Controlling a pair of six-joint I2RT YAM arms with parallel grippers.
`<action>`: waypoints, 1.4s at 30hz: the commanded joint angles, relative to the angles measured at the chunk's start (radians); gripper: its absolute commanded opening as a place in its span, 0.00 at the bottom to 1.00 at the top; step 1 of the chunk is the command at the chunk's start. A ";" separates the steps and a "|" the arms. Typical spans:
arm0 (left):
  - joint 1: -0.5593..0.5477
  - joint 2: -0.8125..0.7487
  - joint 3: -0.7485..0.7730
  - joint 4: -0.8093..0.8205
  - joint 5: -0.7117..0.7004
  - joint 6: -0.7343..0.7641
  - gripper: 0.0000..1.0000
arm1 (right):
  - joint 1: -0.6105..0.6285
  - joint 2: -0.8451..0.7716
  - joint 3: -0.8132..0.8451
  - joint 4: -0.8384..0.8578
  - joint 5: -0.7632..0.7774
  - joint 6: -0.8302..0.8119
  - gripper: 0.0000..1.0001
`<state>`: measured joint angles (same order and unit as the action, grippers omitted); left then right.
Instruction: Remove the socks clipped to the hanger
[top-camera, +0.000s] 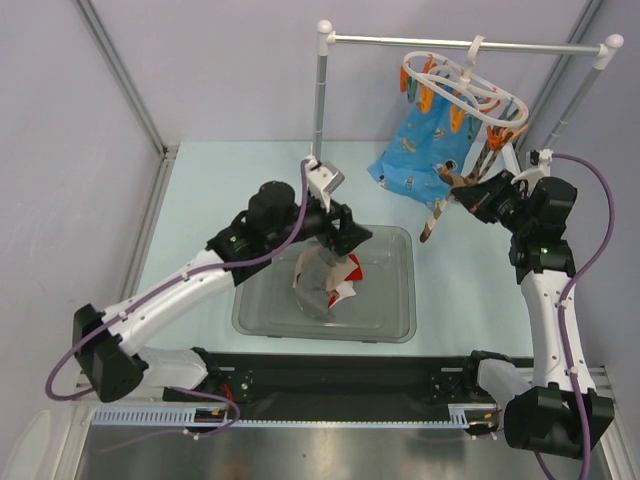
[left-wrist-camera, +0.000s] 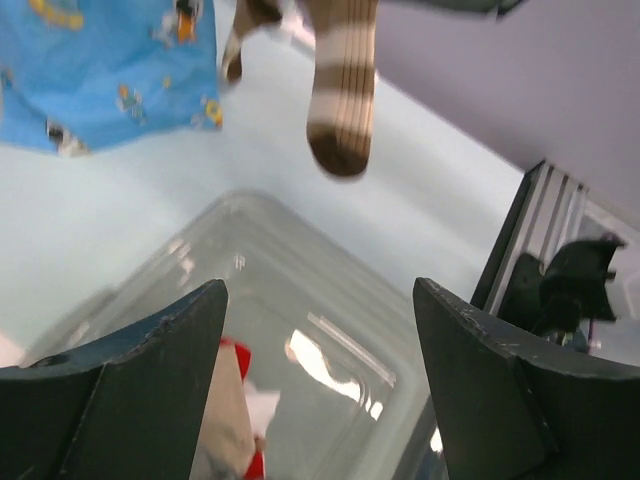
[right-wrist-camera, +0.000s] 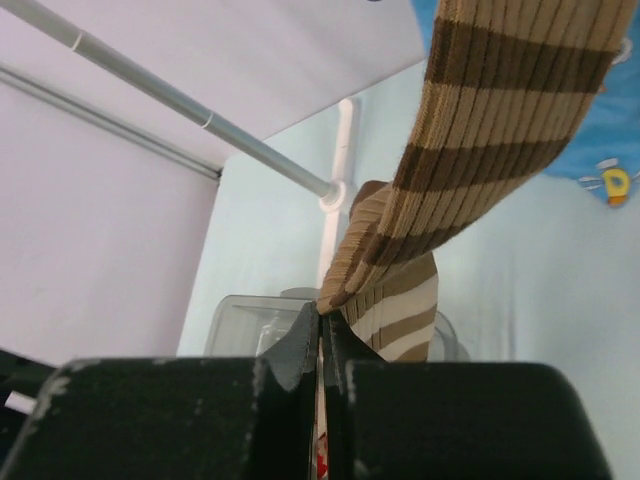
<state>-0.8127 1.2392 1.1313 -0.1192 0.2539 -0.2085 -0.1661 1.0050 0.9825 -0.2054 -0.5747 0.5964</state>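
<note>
The white hanger with orange pegs hangs from the rail at the back right. Clipped to it are a bright blue printed cloth and a brown-and-cream striped sock. My right gripper is shut on the striped sock, pinching a fold of it at the fingertips. My left gripper hovers open over the clear bin, nothing between its fingers. A grey sock and a white-and-red sock lie in the bin below it. The left wrist view shows the striped sock dangling ahead.
The white-and-metal rail stand carries the hanger, with a post base just behind the bin. Pale walls close in the table at the back and both sides. A black strip with the arm bases runs along the near edge.
</note>
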 joint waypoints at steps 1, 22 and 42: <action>-0.006 0.075 0.120 0.188 0.054 0.012 0.81 | 0.005 -0.028 0.051 0.023 -0.068 0.087 0.00; -0.118 0.502 0.472 0.185 -0.002 0.101 0.84 | 0.154 -0.075 -0.005 0.276 -0.008 0.394 0.00; 0.022 0.399 0.430 0.127 0.273 -0.117 0.00 | -0.114 -0.005 -0.022 0.419 -0.381 0.279 0.80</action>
<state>-0.8585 1.7042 1.5677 -0.0170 0.3931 -0.2272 -0.2176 0.9829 0.9482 0.1131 -0.8108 0.8803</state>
